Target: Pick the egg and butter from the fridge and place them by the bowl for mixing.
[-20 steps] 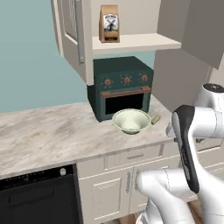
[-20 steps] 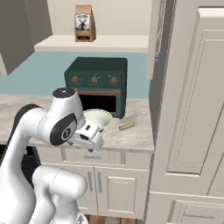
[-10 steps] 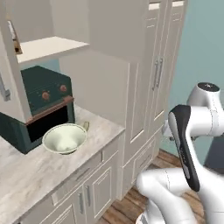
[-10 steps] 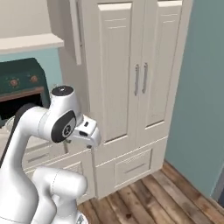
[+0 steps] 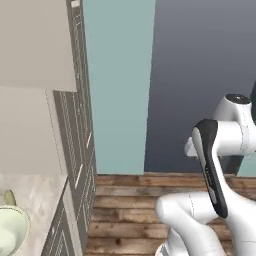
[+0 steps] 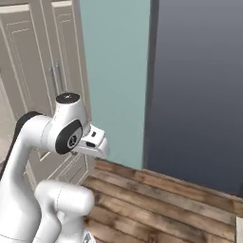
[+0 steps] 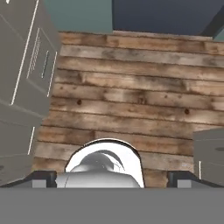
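Observation:
The pale cream-green bowl point(image 5: 9, 236) shows partly at the bottom left corner of the left base view, on the marbled counter point(image 5: 37, 195). My white arm is folded up close to the base, well to the right of the bowl. In the hand view my gripper point(image 7: 111, 178) points down at the wooden floor point(image 7: 131, 96), open, its two dark fingertips point(image 7: 43, 177) far apart with nothing between them. The fridge, the egg and the butter are out of view.
Cream panelled cupboards point(image 6: 42, 71) stand at the left, their grey-shaded fronts point(image 7: 26, 74) beside the floor in the hand view. A teal wall point(image 5: 117, 85) and a dark blue-grey wall point(image 6: 199, 85) lie ahead. Plank floor point(image 6: 166, 199) stretches in front of them.
The whole picture has swung right as the base turned: toaster oven and counter slid off to the left, and the teal and dark walls came into view. The gripper stays open.

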